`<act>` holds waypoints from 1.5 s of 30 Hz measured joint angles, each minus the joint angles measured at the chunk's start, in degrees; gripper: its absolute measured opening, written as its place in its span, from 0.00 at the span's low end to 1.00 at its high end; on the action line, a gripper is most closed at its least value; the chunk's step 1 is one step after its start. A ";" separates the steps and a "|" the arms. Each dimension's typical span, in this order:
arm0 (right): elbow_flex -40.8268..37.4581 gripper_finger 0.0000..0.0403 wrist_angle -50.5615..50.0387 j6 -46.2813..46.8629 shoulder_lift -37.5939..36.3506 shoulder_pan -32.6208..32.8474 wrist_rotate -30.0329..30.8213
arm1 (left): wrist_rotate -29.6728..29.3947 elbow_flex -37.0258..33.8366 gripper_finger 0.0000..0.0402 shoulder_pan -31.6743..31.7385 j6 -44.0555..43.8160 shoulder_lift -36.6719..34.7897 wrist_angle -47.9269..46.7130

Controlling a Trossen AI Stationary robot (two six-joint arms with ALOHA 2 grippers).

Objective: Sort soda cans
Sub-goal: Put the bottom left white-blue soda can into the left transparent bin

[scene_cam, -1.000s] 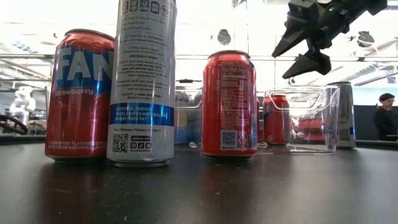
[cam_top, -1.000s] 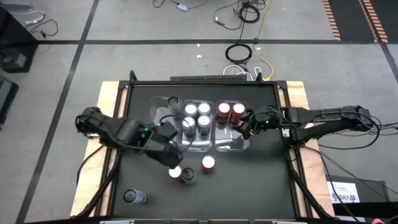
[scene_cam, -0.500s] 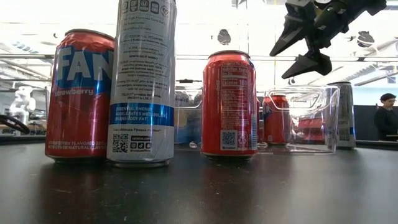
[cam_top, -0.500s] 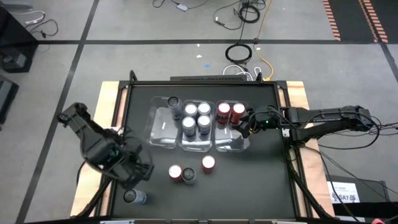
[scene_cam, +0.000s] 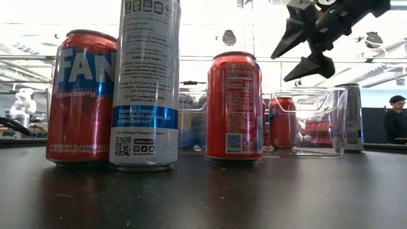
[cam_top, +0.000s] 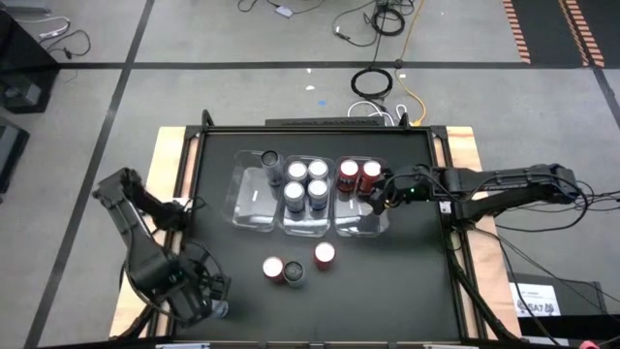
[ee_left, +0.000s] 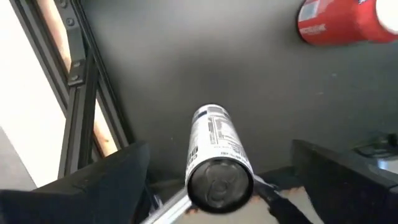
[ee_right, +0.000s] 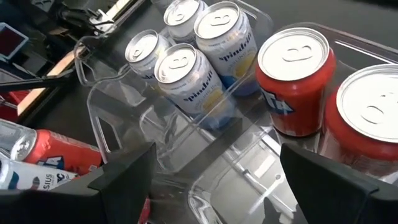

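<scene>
While left end effector [cam_top: 203,302] gapes, grey can [ee_left: 214,158] hugs table edge [ee_left: 84,112].

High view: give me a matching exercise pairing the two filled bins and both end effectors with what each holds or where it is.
Things:
A. middle bin
B. right bin
C. left end effector
D. right end effector

States:
1. open, at a lone silver can near the table's front left corner
2. holds four blue-and-silver cans
3. open, raised beside a bin
4. holds two red cans

Pairs: A-2, B-4, C-1, D-3
</scene>
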 joint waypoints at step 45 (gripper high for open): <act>0.00 0.83 0.00 2.75 1.54 0.00 -0.26 | 0.73 0.02 1.00 -6.73 0.31 7.36 6.31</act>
